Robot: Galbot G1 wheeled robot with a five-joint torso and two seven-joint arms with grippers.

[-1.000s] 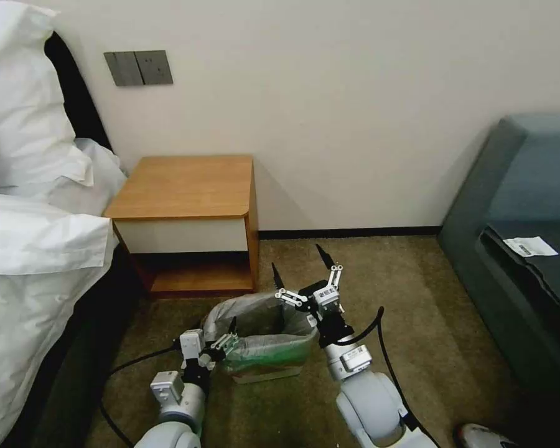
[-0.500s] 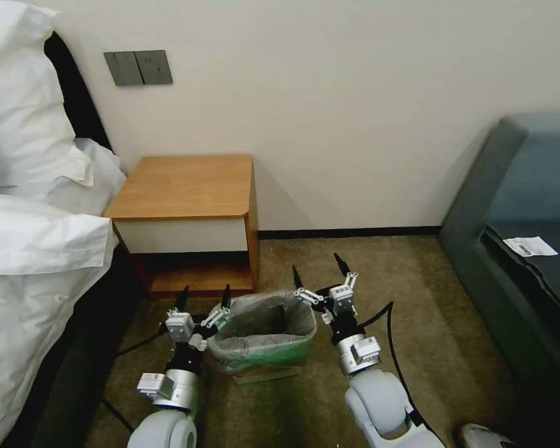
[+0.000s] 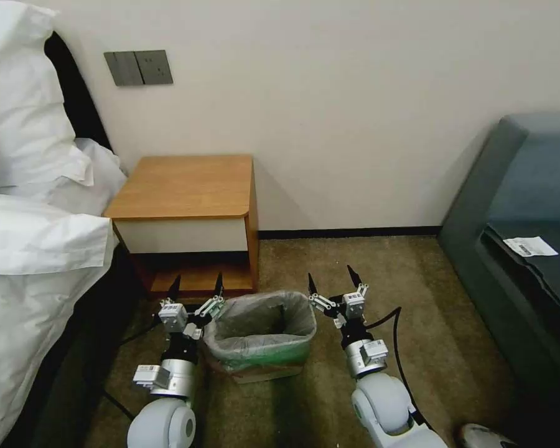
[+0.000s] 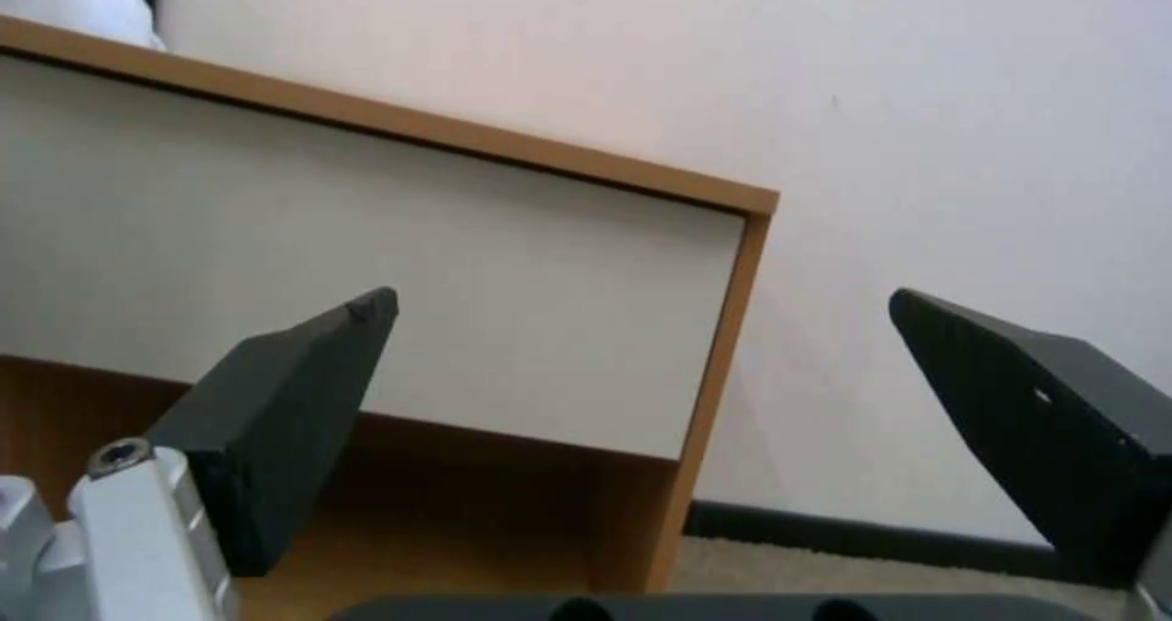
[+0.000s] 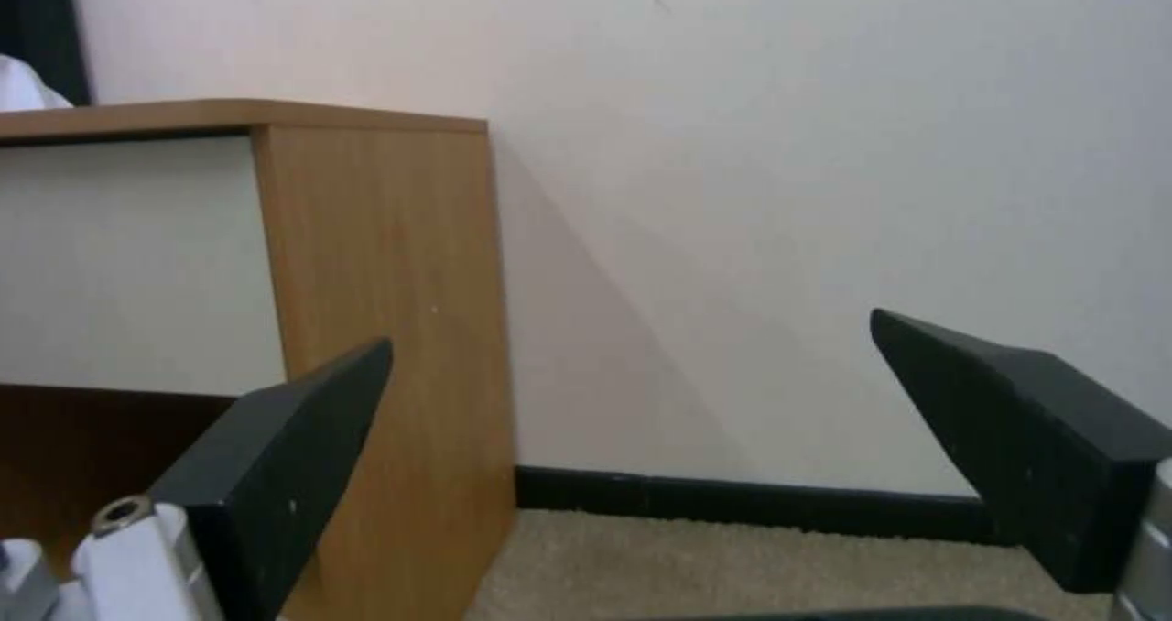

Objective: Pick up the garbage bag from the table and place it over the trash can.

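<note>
Garbage bag [image 3: 262, 323], thin translucent grey plastic, lines your small green trash can [image 3: 269, 357]. Your left end effector [image 3: 195, 293] and right end effector [image 3: 333, 284] flank that can, both spread wide, gripping nothing.

The garbage bag [image 3: 262, 323] (grey, crinkly, translucent) lines the green trash can [image 3: 269, 356], folded over its rim, on the carpet just before the wooden table [image 3: 186, 186].
</note>
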